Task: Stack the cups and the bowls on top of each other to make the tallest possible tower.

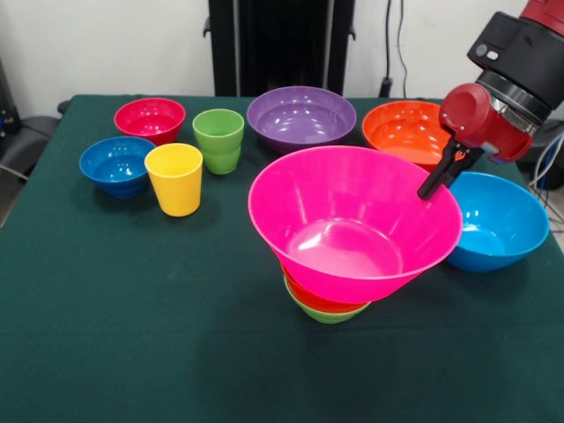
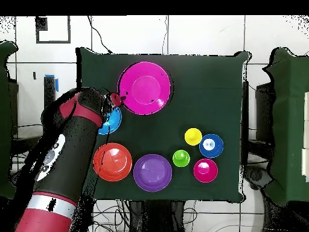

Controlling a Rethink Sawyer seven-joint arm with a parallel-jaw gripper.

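A big pink bowl is held at its rim by the gripper.
It is tilted on the orange-red bowl, nested in the small green bowl; nothing is seen inside; the yellow cup is kept well apart.

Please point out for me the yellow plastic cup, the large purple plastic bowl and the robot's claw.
Yellow plastic cup (image 1: 175, 183), front view, on its outer side wall.
Large purple plastic bowl (image 1: 301, 113), front view, on its inner bottom.
Claw (image 1: 438, 180), front view, on its dark tips at the large pink bowl's rim.
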